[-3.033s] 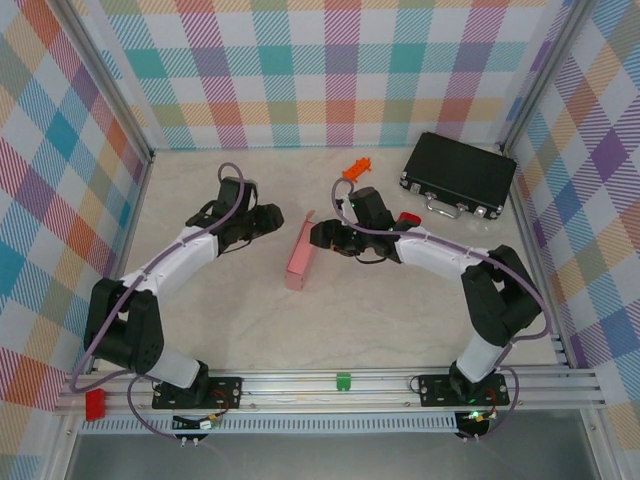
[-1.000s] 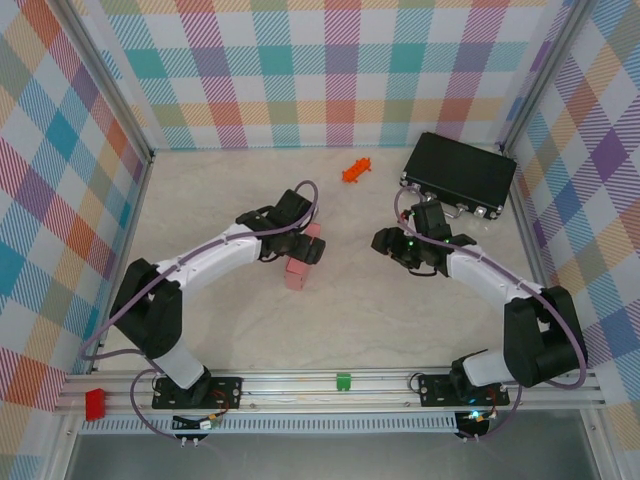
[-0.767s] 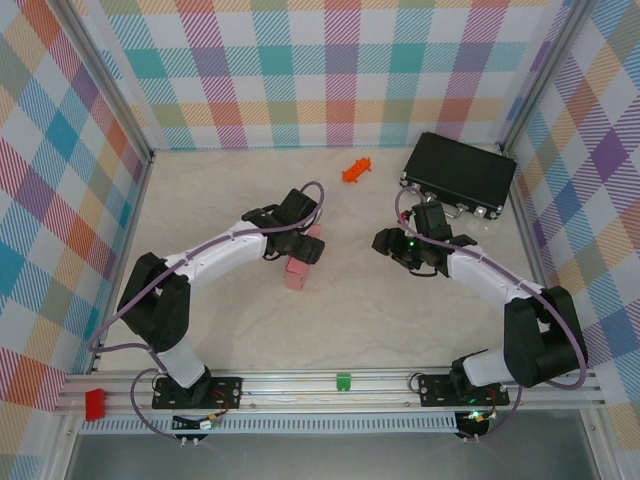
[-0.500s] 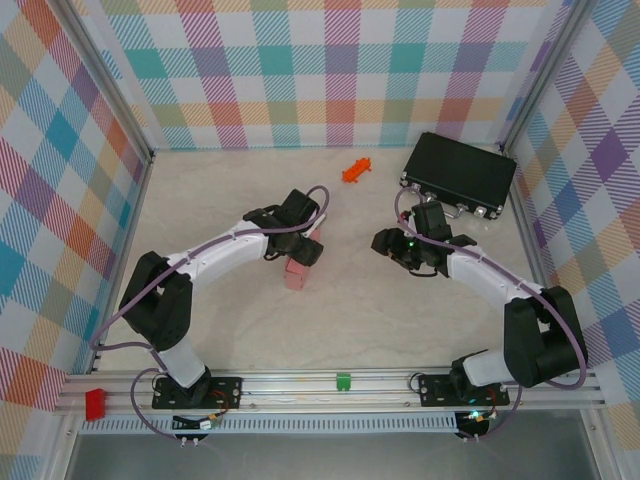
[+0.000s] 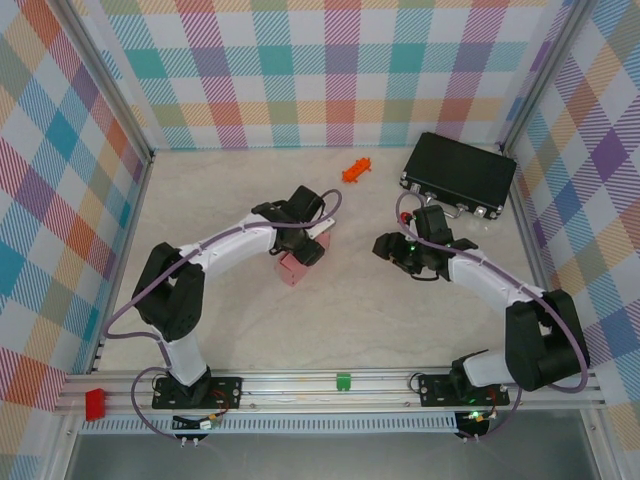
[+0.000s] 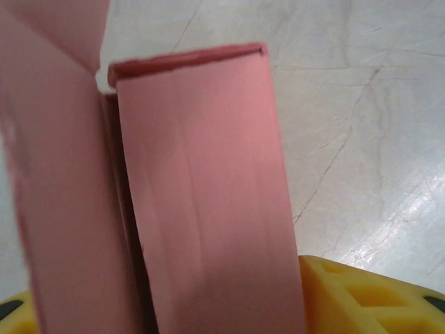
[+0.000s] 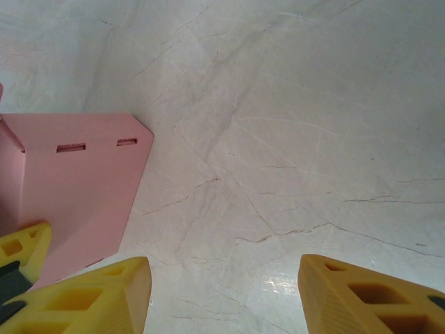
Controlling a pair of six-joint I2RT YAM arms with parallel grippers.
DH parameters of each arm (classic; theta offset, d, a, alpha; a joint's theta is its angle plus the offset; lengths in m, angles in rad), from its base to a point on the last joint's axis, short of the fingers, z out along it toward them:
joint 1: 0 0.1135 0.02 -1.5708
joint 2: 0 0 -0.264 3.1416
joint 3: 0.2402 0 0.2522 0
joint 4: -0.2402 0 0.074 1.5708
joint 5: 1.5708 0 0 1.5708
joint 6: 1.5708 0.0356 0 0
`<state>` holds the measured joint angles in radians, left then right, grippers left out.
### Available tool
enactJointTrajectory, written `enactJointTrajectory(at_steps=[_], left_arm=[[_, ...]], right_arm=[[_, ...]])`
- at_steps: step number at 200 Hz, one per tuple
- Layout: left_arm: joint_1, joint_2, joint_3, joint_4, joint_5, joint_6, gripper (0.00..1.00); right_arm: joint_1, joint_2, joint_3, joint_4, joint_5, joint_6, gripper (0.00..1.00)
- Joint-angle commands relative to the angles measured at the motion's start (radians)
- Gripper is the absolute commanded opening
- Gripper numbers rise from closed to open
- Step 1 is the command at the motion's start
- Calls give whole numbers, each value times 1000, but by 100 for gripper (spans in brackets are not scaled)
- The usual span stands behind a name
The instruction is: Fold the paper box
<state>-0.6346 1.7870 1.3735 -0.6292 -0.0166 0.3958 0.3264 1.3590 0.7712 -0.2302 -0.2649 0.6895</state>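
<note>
The paper box (image 5: 293, 266) is pink thin cardboard, partly folded, standing on the table left of centre. My left gripper (image 5: 305, 245) is shut on it. In the left wrist view its upright pink panels (image 6: 201, 195) span the gap between my yellow fingers (image 6: 348, 296) and touch both. My right gripper (image 5: 385, 245) is open over bare table to the right of the box, apart from it. In the right wrist view the gripper (image 7: 222, 285) holds nothing, and the box's slotted pink end stands upright at the left.
A black hard case (image 5: 458, 172) stands at the back right, close behind my right arm. A small orange object (image 5: 356, 169) lies at the back centre. Plaid walls enclose the table on three sides, and the metal rail (image 5: 340, 385) runs along the near edge.
My left gripper has closed onto the pink box and shifted slightly right over it; the box's top has tilted. The right arm has moved right, away from the box.
</note>
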Motion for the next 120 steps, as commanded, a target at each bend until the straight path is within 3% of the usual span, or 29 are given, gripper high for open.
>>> enactJointTrajectory(at_steps=[1,25,48,81,120], left_arm=[[26,27,35,-45,147,166,59],[38,55,73,-108,247,322,60],[59,103,143,-180,302,392,58],[72,162,214,-260,332,515,56],[72,165,219,-237,360,632,57]], right_arm=[[-10,-30,-20,-15,6,-22,59],[-13,-46,-32,-22,10,-22,59],[-18,-59,-41,-28,15,-22,59],[-20,-69,-48,-32,15,-21,59],[-21,-78,-55,-36,20,-18,60]])
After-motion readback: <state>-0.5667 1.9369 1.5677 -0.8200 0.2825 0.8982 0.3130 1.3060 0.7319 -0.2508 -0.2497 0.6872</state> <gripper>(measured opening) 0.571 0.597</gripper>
